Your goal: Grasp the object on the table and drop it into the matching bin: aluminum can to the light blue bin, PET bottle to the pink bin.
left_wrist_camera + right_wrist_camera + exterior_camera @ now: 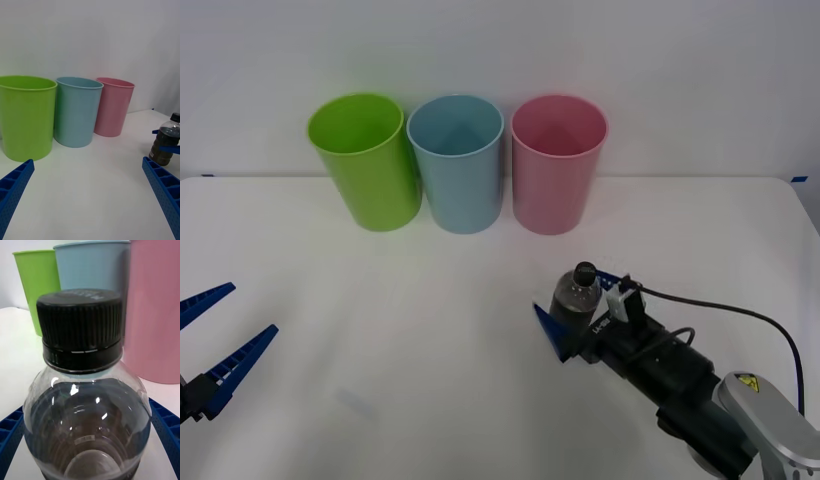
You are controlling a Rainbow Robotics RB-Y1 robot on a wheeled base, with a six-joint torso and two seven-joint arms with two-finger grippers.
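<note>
On the white surface (430,350), a small PET bottle (576,298) stands upright at about four o'clock from centre, between the blue fingers of the right gripper (576,322), which appear open around it. The right wrist view adds detail: ribbed black cap (80,324), dark liquid. At twelve o'clock stand lime green bin (365,160), light blue bin (456,162) and pink bin (557,162). The left gripper (210,345) waits at nine o'clock, fingers released

White table (430,380) w/ lime green bin (365,165), light blue bin (457,165), pink bin (557,165), upright PET bottle (576,297).
</note>
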